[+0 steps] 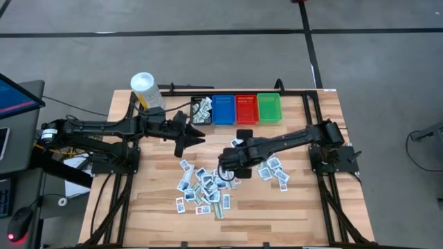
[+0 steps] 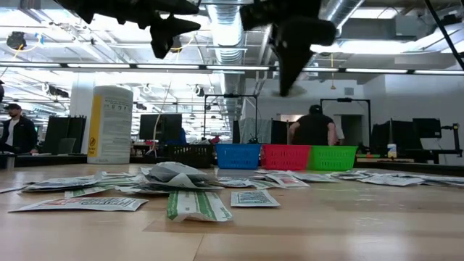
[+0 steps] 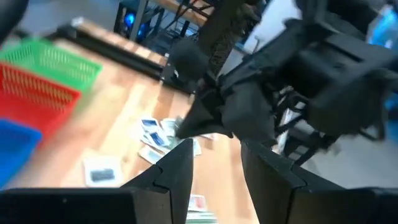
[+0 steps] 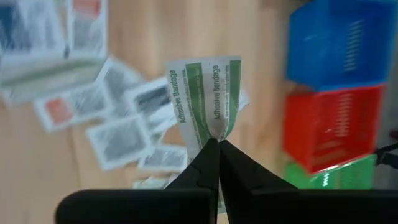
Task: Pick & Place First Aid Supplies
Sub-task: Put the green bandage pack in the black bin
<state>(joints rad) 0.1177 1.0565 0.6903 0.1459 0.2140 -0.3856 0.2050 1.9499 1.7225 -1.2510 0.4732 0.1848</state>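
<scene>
The right gripper (image 4: 217,144) hangs above the middle of the wooden tabletop (image 1: 304,207), over the far edge of the scattered packets. Its jaws are pressed together on the lower edge of a white paper packet with green stripes and the words "Adhesive Bandage" (image 4: 206,99), which stands up from the fingertips and bends slightly; the packet is clear of the tabletop.

Below and around it lie the first aid supplies (image 1: 202,188), dozens of small flat white and pale blue packets with blue, red or dark marks, spread loosely across the centre of the tabletop, with a smaller cluster (image 1: 273,169) toward the right edge. Some overlap; others lie singly on the wood.

The left gripper (image 1: 196,137) is held in the air left of centre, toward the far edge, its jaws partly open with nothing between them. In its own wrist view the two dark fingers (image 3: 180,171) stand apart, pointing toward the right arm.

Along the far edge stand four small plastic bins in a row: a black one (image 1: 201,111) with a few packets inside, then a blue one (image 1: 223,108), a red one (image 1: 246,108) and a green one (image 1: 269,107). A white cylindrical tub with a yellow label (image 1: 146,90) stands near the far left corner.
</scene>
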